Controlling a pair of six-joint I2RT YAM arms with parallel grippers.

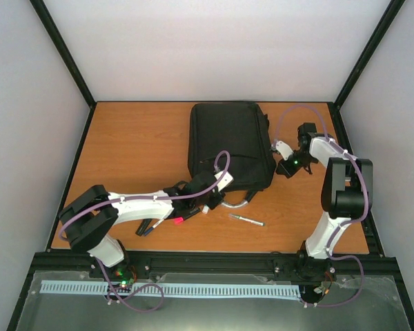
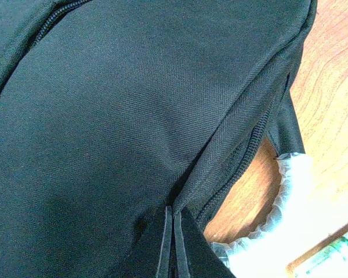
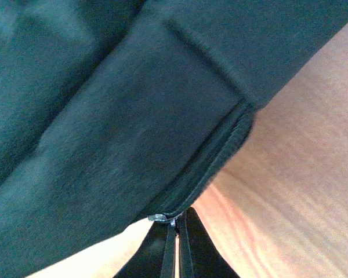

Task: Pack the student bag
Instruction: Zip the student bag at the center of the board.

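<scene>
Student bag (image 1: 228, 141) flat, far-centre of counter (image 1: 124, 152). My left gripper (image 2: 173, 220) pinched on bag fabric at near end, prob. to anchor it. My right gripper (image 3: 173, 226) clamped on zip pull (image 3: 159, 218) at bag's right edge, likely to open compartment. Silver pen (image 1: 246, 220) near bag, not yet packed.

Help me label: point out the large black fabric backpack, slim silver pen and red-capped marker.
large black fabric backpack (image 1: 228, 138), top view, centre of front panel.
slim silver pen (image 1: 246, 220), top view, mid-barrel.
red-capped marker (image 1: 179, 221), top view, red cap.
</scene>
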